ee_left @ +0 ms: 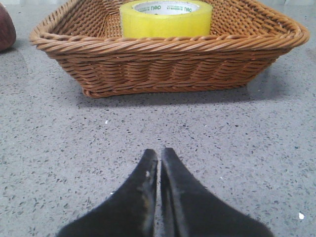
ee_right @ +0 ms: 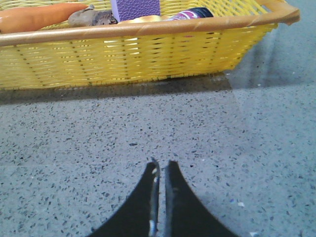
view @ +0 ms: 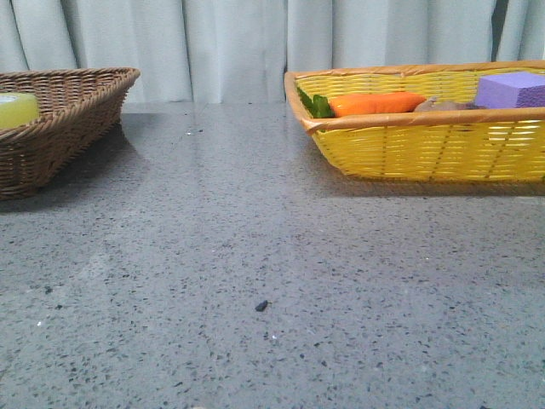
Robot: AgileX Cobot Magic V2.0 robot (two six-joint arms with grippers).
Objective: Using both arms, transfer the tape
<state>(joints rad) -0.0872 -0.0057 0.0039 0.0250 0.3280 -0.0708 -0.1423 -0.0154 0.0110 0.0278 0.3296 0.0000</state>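
Here the tape sits inside a brown wicker basket, lying flat with its white core facing up and small green lettering showing on the core. In the front view the same basket stands at the left edge of the grey speckled table, and only a pale yellow sliver of the tape shows above its rim.

The left gripper hangs low over the bare table in front of the brown basket, well apart from it, its two black pointed fingers pressed together with only a hairline between them and nothing held. The right gripper is likewise closed and empty, its tips nearly touching, over the table in front of a yellow basket.

That yellow basket stands at the right of the table and holds an orange carrot and a purple foam block, with a few other small items I cannot identify.
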